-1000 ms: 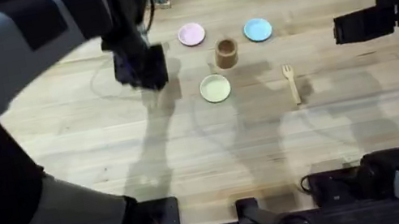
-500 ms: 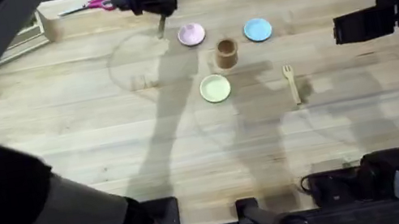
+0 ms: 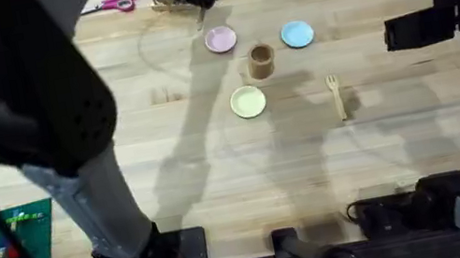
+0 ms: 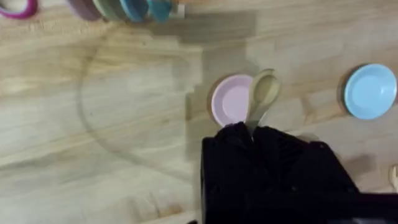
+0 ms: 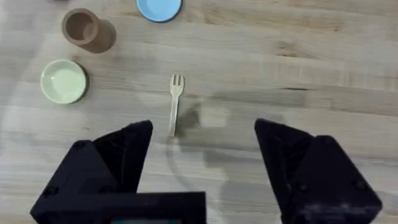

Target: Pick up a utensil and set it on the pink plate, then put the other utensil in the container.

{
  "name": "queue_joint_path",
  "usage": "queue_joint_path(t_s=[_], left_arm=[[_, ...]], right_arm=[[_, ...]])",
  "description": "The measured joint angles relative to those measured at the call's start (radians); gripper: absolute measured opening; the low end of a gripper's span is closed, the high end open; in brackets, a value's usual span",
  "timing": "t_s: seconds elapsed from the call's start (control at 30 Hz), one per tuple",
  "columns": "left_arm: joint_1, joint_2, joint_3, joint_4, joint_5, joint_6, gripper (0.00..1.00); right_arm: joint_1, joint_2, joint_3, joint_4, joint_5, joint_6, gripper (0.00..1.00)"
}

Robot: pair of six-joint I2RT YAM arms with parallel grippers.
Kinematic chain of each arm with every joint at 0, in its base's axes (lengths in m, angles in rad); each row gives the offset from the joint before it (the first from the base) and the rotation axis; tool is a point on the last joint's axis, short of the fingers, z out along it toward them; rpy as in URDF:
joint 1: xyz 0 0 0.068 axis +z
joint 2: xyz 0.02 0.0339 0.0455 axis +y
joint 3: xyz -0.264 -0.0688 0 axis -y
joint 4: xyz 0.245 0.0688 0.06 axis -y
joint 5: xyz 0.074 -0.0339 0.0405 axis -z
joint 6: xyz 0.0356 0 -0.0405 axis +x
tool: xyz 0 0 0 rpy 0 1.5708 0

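Since a moment ago our left gripper [image 4: 252,127] has carried the wooden spoon [image 4: 262,98] farther back, clamped, over the pink plate [image 4: 231,99]. We count three plates, one cup [image 3: 261,61], one fork [image 5: 175,102]; our right gripper [image 5: 202,155] gapes empty.

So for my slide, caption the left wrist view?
Left gripper holds the wooden spoon over the pink plate.

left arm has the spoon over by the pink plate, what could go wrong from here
1. The left gripper holds the spoon by its handle end only, the bowl reaching past the pink plate rim; released here, it might tip off onto the table.
2. The fork lies flat on the wood, possibly hard for the open right gripper to pinch cleanly for the cup.
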Motion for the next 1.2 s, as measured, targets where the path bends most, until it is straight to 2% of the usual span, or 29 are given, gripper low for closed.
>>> queue_joint_path(t_s=[0.2,0.73,0.93,1.2], left_arm=[[0.0,0.089,0.092,-0.013,0.0,0.005,0.04],[0.0,0.223,0.097,0.011,0.004,0.009,0.04],[-0.001,0.265,0.097,0.009,0.027,0.009,0.04],[-0.016,0.282,0.097,0.011,0.042,0.009,0.04]], right_arm=[[0.0,0.0,0.0,0.0,0.0,0.0,0.998],[0.0,0.0,0.0,0.0,0.0,0.0,0.997],[0.0,0.0,0.0,0.0,0.0,0.0,0.998],[0.0,0.0,0.0,0.0,0.0,0.0,0.997]])
